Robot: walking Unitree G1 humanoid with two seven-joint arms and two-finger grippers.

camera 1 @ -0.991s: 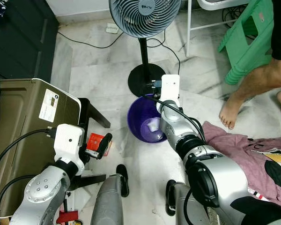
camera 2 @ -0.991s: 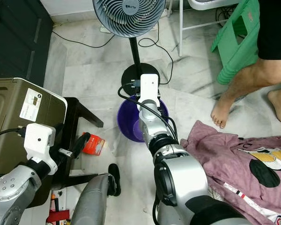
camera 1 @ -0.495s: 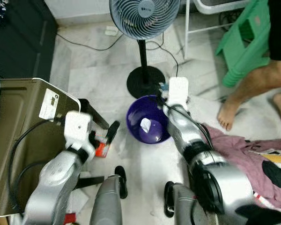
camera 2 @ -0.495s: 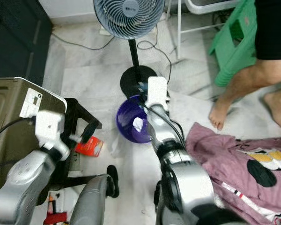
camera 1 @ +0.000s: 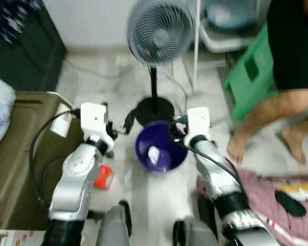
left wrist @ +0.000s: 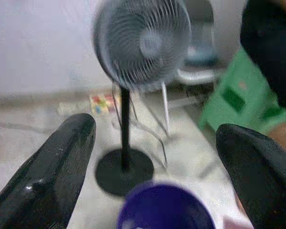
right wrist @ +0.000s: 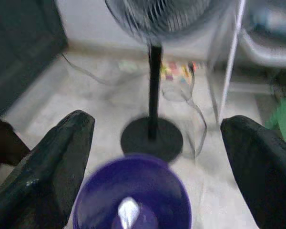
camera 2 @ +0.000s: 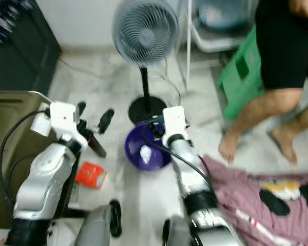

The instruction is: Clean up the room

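Now bin (camera 1: 159,152) sits on floor below fan (camera 1: 160,32), paper scrap (camera 1: 153,154) inside. Both pincers, left (camera 2: 92,120) & right (right wrist: 152,157), empty w/ fingers apart. Next I'd go for red pack (camera 2: 90,175) by left leg.

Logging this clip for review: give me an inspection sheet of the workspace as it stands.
Surface: pale marble floor.
Job's things: purple bin holding white crumpled paper; red packet on the floor beside it.
Clutter: pink garment, brown box, green stool.
Grippers: left gripper open, raised left of the bin; right gripper open above the bin.
Cables: fan cord on the floor.
Surroundings: standing fan; a person's bare legs.
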